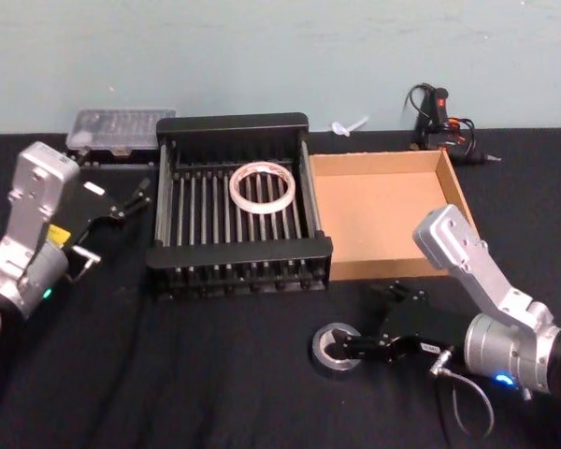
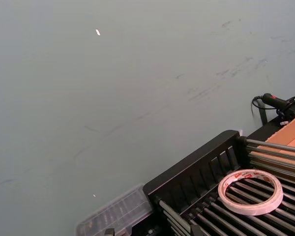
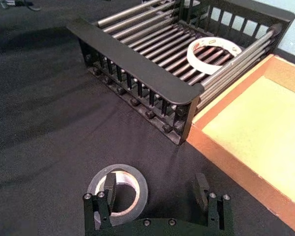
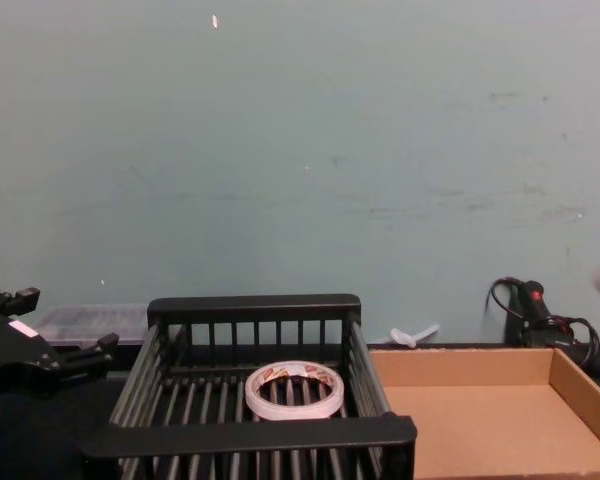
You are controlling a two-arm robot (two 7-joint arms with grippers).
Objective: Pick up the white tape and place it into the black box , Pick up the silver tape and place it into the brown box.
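The left hand (image 1: 136,198) hangs at the left of the black crate (image 1: 239,124), just off its left wall, with its fingers spread and nothing between them; in the chest view it (image 4: 60,345) sits low at the left edge, level with the crate's (image 4: 255,307) top rim. Behind it, against the wall, lies a clear plastic case (image 1: 120,129), just beside the crate's far left corner.

The crate stands on the black desk (image 1: 168,374) left of centre. The white tape (image 1: 262,185) lies flat on its slatted bottom, toward the far right part, close to the right wall but apart from it. The left wrist view shows the ring (image 2: 250,191) resting on the bars, red print on its inner core; the chest view shows it (image 4: 293,389) right of the middle of the crate's width.

The tan tray (image 1: 383,272) sits just right of the crate, their walls touching or nearly so, its flat bottom bare.

In front of the tray, on the desk, the silver tape (image 1: 335,350) lies flat, well apart from both containers. The right hand (image 1: 344,348) is down at it, reaching in from the right. In the right wrist view the hand (image 3: 157,191) is wide: one finger (image 3: 109,188) stands inside the roll's (image 3: 132,179) pale core, the other outside the roll's rim, clear of it, so the roll's wall lies between them, not gripped

Behind the tray, by the wall, a black tool with cables (image 1: 441,117) rests on the desk
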